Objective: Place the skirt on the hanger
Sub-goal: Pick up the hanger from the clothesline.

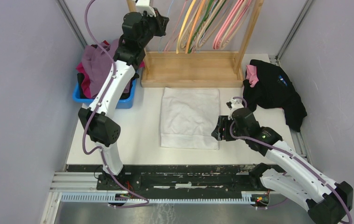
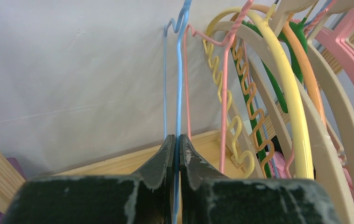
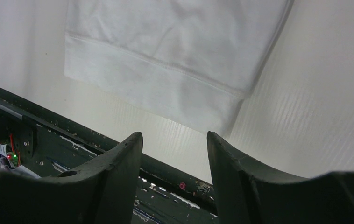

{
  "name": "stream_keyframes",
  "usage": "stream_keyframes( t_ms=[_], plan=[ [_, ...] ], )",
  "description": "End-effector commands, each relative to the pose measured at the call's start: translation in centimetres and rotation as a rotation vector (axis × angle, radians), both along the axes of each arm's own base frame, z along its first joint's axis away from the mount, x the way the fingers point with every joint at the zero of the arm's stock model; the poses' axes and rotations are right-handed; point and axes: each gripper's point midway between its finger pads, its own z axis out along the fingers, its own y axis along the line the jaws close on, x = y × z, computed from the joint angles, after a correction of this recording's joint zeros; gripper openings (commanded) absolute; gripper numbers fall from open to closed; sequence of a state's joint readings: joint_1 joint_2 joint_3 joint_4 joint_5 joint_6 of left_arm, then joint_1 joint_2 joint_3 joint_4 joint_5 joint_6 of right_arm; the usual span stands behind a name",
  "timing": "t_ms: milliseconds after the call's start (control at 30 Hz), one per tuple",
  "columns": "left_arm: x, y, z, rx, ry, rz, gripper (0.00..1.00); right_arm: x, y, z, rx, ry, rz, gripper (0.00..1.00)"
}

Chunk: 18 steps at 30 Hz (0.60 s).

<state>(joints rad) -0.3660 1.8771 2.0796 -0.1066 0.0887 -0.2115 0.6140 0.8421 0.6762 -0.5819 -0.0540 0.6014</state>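
A white skirt (image 1: 190, 117) lies flat in the middle of the table; its hem and corner (image 3: 166, 70) show in the right wrist view. My left gripper (image 2: 176, 138) is raised at the wooden rack and is shut on the thin wire of a blue hanger (image 2: 180, 79), the leftmost of the row; from above the left gripper (image 1: 162, 21) is at the rack's left end. My right gripper (image 3: 174, 135) is open and empty, hovering over the table just off the skirt's near right corner, seen from above as the right gripper (image 1: 218, 129).
The wooden rack (image 1: 191, 70) at the back holds several coloured hangers (image 1: 212, 21). A blue bin (image 1: 82, 93) of purple and pink clothes stands back left. A black garment (image 1: 273, 91) lies heaped at back right. A dark rail (image 1: 175, 177) runs along the near edge.
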Motion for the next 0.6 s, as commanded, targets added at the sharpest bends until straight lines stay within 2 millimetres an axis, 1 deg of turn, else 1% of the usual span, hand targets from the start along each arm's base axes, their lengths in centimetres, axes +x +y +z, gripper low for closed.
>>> stream_keyframes(
  t_ms=[0, 167, 267, 333, 400, 567],
  plan=[
    [-1.1, 0.7, 3.8, 0.023, -0.103, 0.008, 0.09, 0.6, 0.8, 0.9, 0.04, -0.03, 0.01, 0.6],
    [-2.3, 1.4, 5.1, 0.027, -0.128, 0.018, 0.07, 0.5, 0.8, 0.8, 0.04, -0.03, 0.013, 0.6],
    [-3.1, 2.3, 5.7, 0.039, -0.131, 0.047, 0.05, 0.5, 0.8, 0.8, 0.042, -0.031, 0.014, 0.6],
    [-3.8, 2.8, 5.8, 0.047, -0.128, 0.057, 0.05, 0.3, 0.7, 0.7, 0.04, -0.029, 0.014, 0.6],
    [-5.0, 3.6, 6.4, 0.045, -0.135, 0.076, 0.04, 0.3, 0.7, 0.6, 0.041, -0.031, 0.01, 0.6],
    [-7.1, 4.9, 6.6, 0.052, -0.159, 0.099, 0.03, 0.1, 0.7, 0.3, 0.049, -0.028, 0.013, 0.6]
  ],
)
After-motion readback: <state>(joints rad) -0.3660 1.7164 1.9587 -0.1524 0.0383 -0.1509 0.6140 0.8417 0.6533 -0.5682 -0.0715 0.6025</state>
